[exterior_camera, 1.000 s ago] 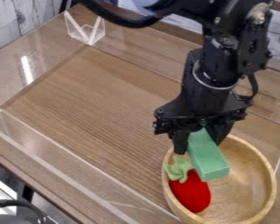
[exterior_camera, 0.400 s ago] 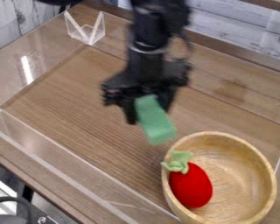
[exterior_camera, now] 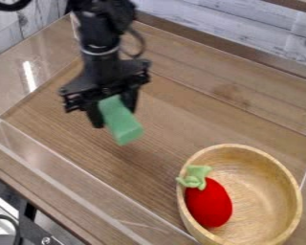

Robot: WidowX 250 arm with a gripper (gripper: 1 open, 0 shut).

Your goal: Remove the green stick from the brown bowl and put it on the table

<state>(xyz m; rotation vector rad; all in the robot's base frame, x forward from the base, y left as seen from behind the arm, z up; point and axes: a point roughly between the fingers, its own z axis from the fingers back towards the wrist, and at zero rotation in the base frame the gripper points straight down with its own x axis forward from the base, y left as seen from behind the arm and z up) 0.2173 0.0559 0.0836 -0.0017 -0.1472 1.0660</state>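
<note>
The green stick [exterior_camera: 120,122] hangs tilted above the table [exterior_camera: 194,96], well left of the brown bowl [exterior_camera: 283,187]. My gripper [exterior_camera: 107,103] points down and is shut on the stick's upper end, with its black fingers on either side of the block. The stick's lower end is clear of the tabletop as far as I can tell. The bowl sits at the lower right and holds only a red strawberry-like toy [exterior_camera: 208,201] with light-green leaves.
Low clear acrylic walls [exterior_camera: 66,167] border the table along the front and left edges. A clear bracket [exterior_camera: 92,32] stands at the back left corner. Bare wood lies between the stick and the bowl.
The gripper has carried the green stick out of the bowl and across the table to the left. The strawberry toy has stayed in the bowl.
</note>
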